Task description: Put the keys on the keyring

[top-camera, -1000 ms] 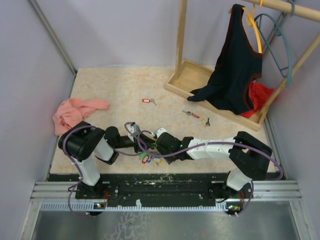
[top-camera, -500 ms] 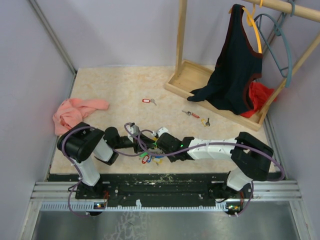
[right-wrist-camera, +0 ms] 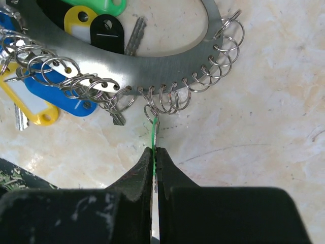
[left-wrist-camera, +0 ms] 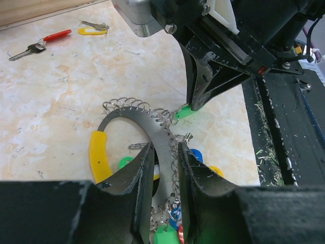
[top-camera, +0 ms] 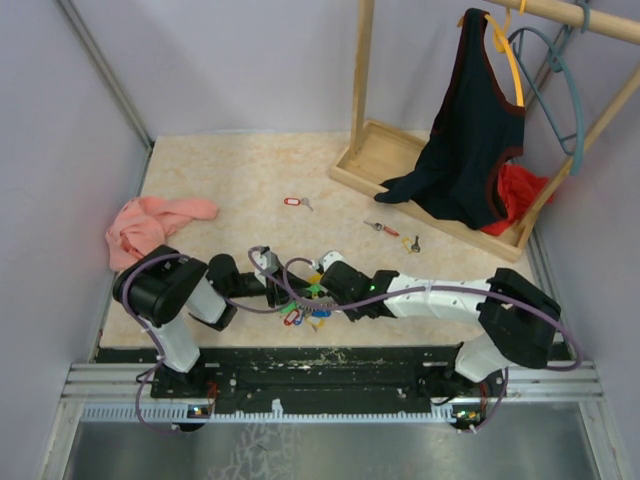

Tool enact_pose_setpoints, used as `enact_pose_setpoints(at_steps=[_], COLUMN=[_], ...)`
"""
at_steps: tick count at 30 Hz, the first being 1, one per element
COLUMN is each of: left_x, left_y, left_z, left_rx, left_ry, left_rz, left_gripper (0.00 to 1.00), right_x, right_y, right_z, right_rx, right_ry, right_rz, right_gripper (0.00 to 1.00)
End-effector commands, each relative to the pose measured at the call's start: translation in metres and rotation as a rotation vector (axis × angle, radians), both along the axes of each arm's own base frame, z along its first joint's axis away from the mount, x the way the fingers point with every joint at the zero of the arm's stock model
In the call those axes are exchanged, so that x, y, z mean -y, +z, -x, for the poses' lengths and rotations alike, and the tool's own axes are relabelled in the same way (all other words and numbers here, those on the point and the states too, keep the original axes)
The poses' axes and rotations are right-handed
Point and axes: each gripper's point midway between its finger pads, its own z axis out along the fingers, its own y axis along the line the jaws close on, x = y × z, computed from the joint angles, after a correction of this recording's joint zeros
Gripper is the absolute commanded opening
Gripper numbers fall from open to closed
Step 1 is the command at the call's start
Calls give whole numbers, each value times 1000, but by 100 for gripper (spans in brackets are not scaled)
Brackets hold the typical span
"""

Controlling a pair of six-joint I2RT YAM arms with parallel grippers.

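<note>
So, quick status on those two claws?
Left gripper part open at keyring. Right gripper pinching green-tagged key at the ring's edge. Red-tagged key loose beyond.

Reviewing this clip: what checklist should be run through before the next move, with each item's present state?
1. Left gripper clamped on keyring: not ok; part open.
2. Right gripper shut on green tag: ok.
3. Green tag's loop threaded onto keyring: cannot tell.
4. All keys on keyring: not ok; red key lies loose on the table.
</note>
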Motion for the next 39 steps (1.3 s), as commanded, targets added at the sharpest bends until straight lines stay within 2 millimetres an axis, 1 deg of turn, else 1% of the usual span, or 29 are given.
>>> enact_pose_setpoints(at_steps=[1, 5, 8, 13, 19, 22, 24, 27, 31, 39], left_x=[8, 15, 19, 25, 33, 36, 35, 35, 33, 33], left_y=[48, 49, 50, 53, 48, 47, 48, 52, 54, 53], left_z=[3, 2, 0, -2, -4, -4, -6, -7, -10, -10], left_rx=[263, 271, 282, 300, 325, 333, 343, 363, 389, 408], left_ry=[-63, -86, -96, -120, -147, -152, -146, -135, -103, -92], left_rz=[125, 130, 135, 144, 139, 141, 142, 147, 146, 144], left_gripper=[31, 31, 33, 34, 34, 34, 34, 35, 36, 35], right_x=[-1, -6, -6, -4, -5, -4, -6, -9, -16, -26], right_y=[27, 43, 53, 62, 81, 96, 106, 117, 129, 142], right_z=[-11, -16, -21, -27, -32, -39, -43, -45, -43, -45], right_rx=[74, 113, 153, 199, 261, 316, 355, 397, 432, 495], right_ry=[42, 96, 152, 254, 351, 369, 396, 456, 553, 668], right_rz=[-18, -27, -4, 59, 82, 89, 90, 93, 79, 90], right_gripper=[0, 0, 0, 0, 0, 0, 0, 0, 0, 0])
